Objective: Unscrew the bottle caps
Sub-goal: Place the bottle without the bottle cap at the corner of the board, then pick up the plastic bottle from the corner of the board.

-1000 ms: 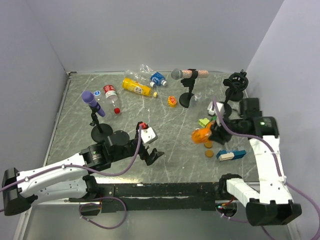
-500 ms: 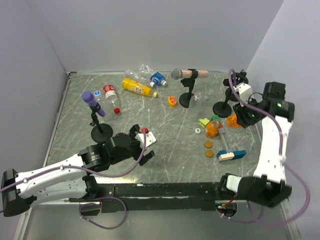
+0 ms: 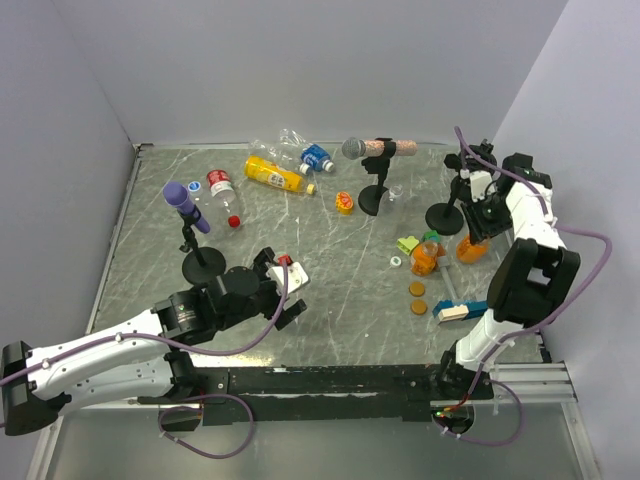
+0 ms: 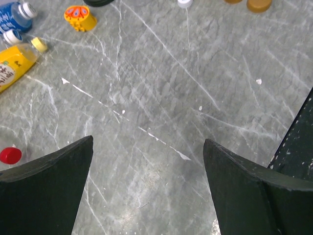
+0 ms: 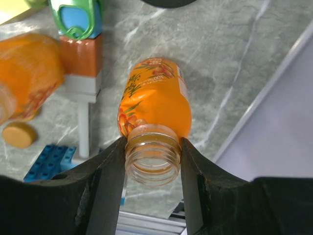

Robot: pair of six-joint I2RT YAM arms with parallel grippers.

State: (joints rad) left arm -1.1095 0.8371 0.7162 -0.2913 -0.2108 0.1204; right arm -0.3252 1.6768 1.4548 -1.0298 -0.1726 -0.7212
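Observation:
My right gripper (image 5: 152, 156) is shut on the open, capless neck of a stubby orange bottle (image 5: 154, 107), held at the table's far right (image 3: 470, 247). A second orange bottle (image 3: 427, 260) lies left of it. Two orange-brown caps (image 3: 417, 289) lie near it; one shows in the right wrist view (image 5: 18, 135). A red cap (image 3: 233, 221) lies far left on a clear red-label bottle (image 3: 222, 190). A yellow bottle (image 3: 272, 175) and a blue-label bottle (image 3: 312, 157) lie at the back. My left gripper (image 3: 288, 305) is open and empty over bare table (image 4: 148, 142).
A purple-headed microphone (image 3: 185, 207) stands left, a grey-headed one (image 3: 355, 148) at the back, and a black stand (image 3: 440, 215) beside my right gripper. A yellow-green block (image 3: 407, 243), a white ring (image 3: 394, 261) and a blue-white block (image 3: 462, 310) lie right of centre. The right wall is close.
My right arm swung from the table's middle right to the far right edge, carrying the orange bottle. My left arm drew back slightly towards the near left.

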